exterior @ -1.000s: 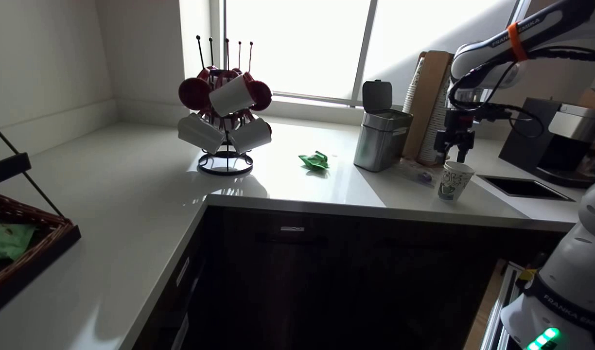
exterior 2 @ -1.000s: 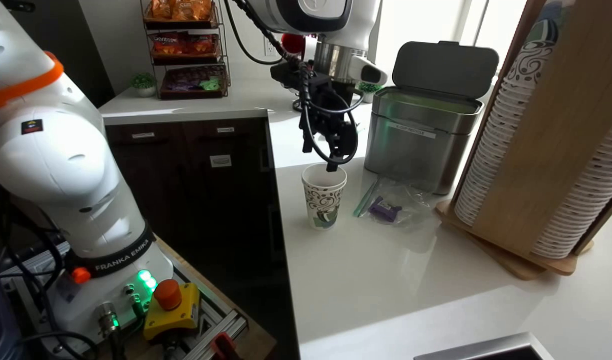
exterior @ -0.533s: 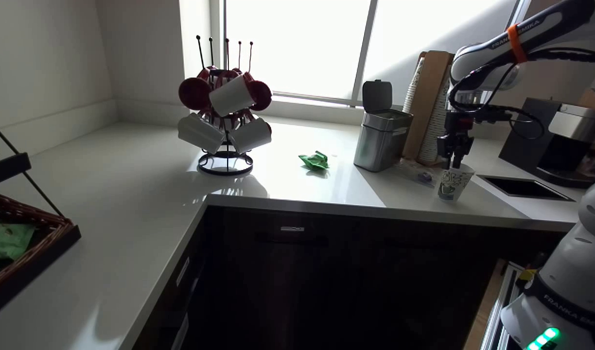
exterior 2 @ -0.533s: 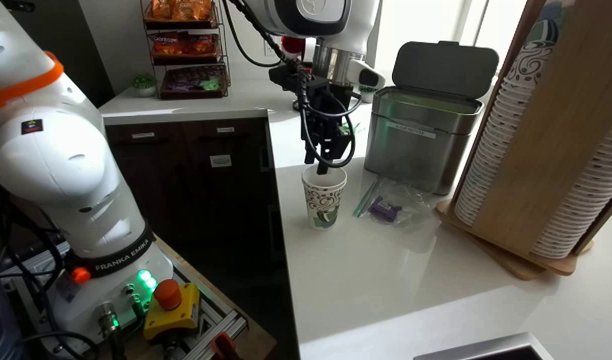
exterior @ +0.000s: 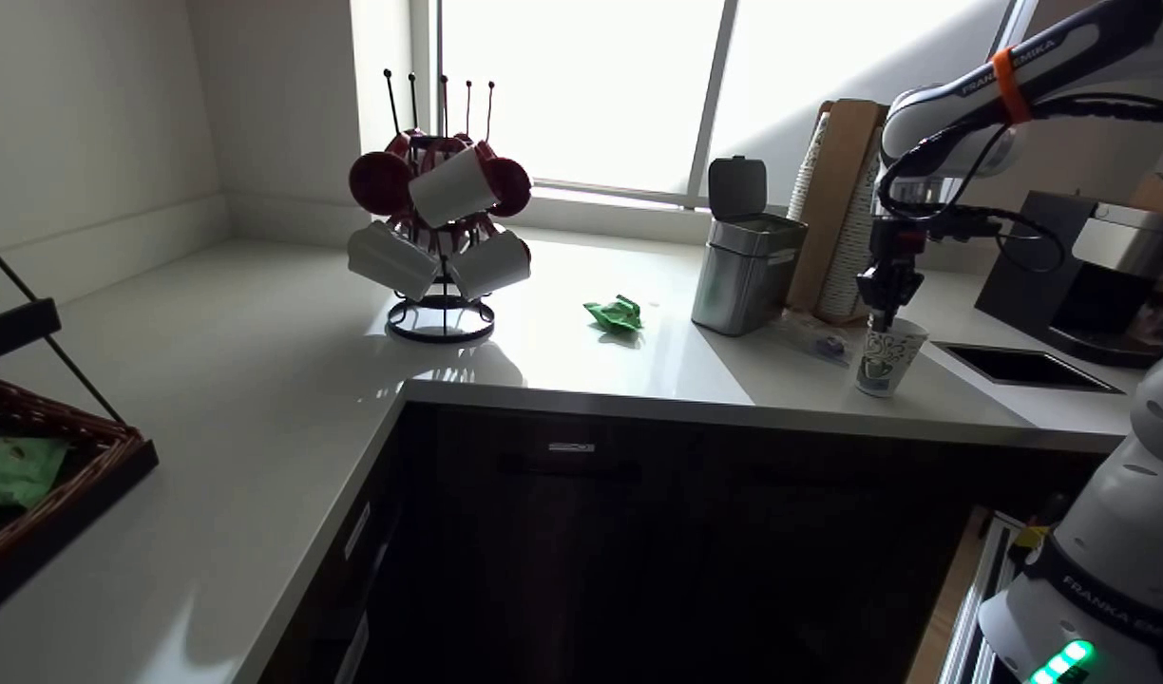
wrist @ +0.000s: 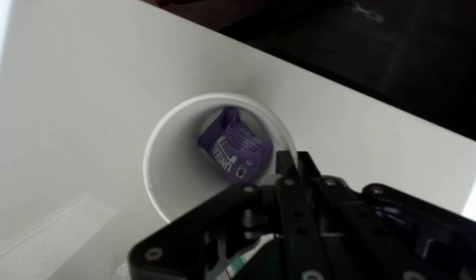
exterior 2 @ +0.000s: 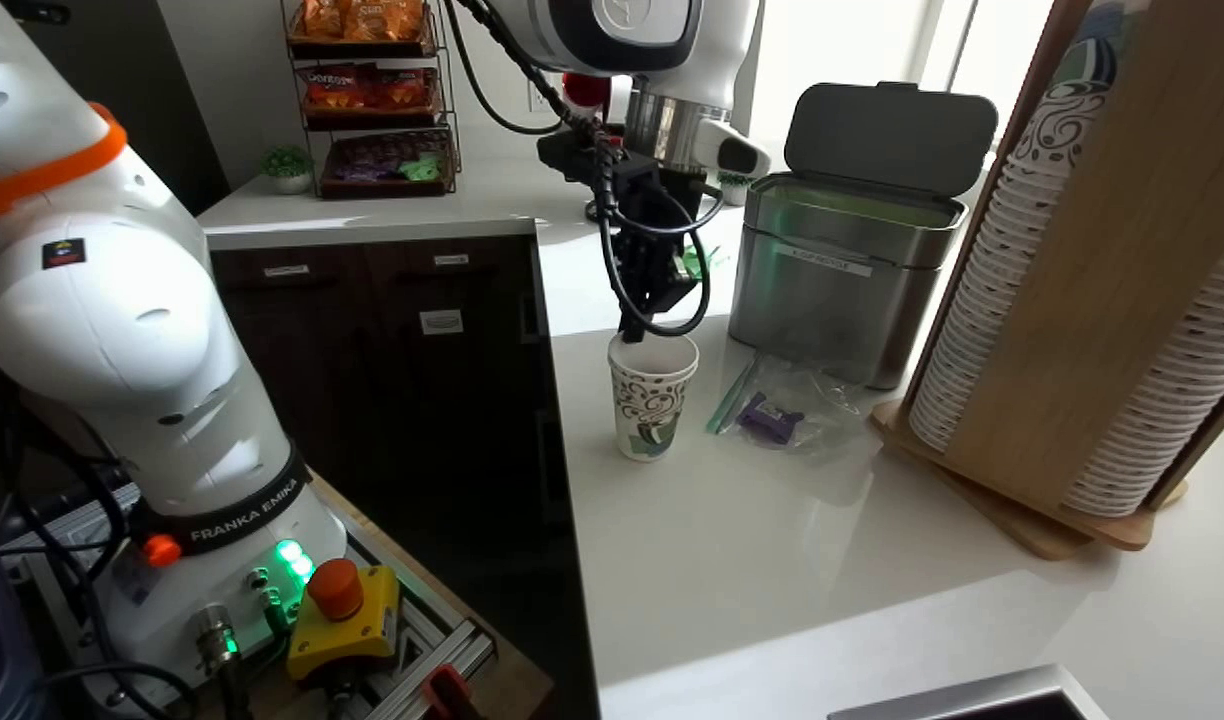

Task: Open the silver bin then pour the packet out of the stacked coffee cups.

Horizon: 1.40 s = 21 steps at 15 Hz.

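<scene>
The gripper [wrist: 298, 161] has its jaws drawn together until only a thin cup wall parts them: in the wrist view 1 finger stands inside the rim and 1 outside, pinching the patterned paper cup [exterior 2: 652, 410]. Whether 2 or more cups are nested there, I cannot tell. The cup stands on the counter [exterior 2: 732, 560] below the jaws, mouth up. Down inside it, lower than the jaws and on the inner finger's side, lies the purple packet [wrist: 238, 147], printed UNREAL.

Just beside the cup, and lower than the jaws, is a clear plastic bag [exterior 2: 822, 395] with another purple packet [exterior 2: 770, 418]; whether that packet is in or under the bag is hard to see. Farther from the jaws stands the silver bin [exterior 2: 837, 290], its lid [exterior 2: 892, 138] raised. Next to the bin, likewise near the jaws, a wooden holder [exterior 2: 1102, 270] shows 2 columns of stacked cups [exterior 2: 987, 290].

Farther from the jaws than the bin, a green packet [exterior: 618, 315] lies on the counter. Beyond it, well apart from the jaws, stands a mug rack [exterior: 444, 337]. Farthest from them, in an exterior view, a snack shelf [exterior 2: 372, 122] shows 3 tiers.
</scene>
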Motion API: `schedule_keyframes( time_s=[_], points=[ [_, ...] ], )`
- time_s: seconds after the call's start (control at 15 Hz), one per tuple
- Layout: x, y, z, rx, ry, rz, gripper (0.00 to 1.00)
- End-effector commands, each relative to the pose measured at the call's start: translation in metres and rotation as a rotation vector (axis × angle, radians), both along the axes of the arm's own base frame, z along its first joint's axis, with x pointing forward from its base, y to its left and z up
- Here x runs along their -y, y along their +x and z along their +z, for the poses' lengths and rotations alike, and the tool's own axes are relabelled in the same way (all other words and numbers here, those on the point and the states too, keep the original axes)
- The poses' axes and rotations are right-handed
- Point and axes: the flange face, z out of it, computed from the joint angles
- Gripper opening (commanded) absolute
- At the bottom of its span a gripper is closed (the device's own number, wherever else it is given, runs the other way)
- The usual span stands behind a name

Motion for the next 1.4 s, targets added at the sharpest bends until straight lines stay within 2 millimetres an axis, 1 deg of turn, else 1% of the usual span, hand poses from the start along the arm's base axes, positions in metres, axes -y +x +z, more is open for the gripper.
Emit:
schedule_keyframes(
  time_s=[0.0, 0.2, 0.33, 0.53, 0.87, 1.07, 1.2, 1.33],
  points=[
    [0.001, -0.008, 0.000, 0.010, -0.019, 0.002, 0.01],
    [0.002, -0.010, 0.005, 0.020, -0.010, 0.008, 0.01],
    [0.004, -0.009, 0.006, 0.018, 0.041, -0.007, 0.01],
    [0.005, -0.005, 0.005, 0.049, 0.151, -0.102, 0.01],
    [-0.006, 0.003, 0.007, 0.123, 0.381, -0.234, 0.01],
    [-0.011, 0.008, 0.008, 0.154, 0.477, -0.281, 0.01],
    [-0.010, 0.012, 0.005, 0.180, 0.494, -0.314, 0.01],
    [-0.008, 0.015, -0.002, 0.187, 0.517, -0.348, 0.01]
  ],
)
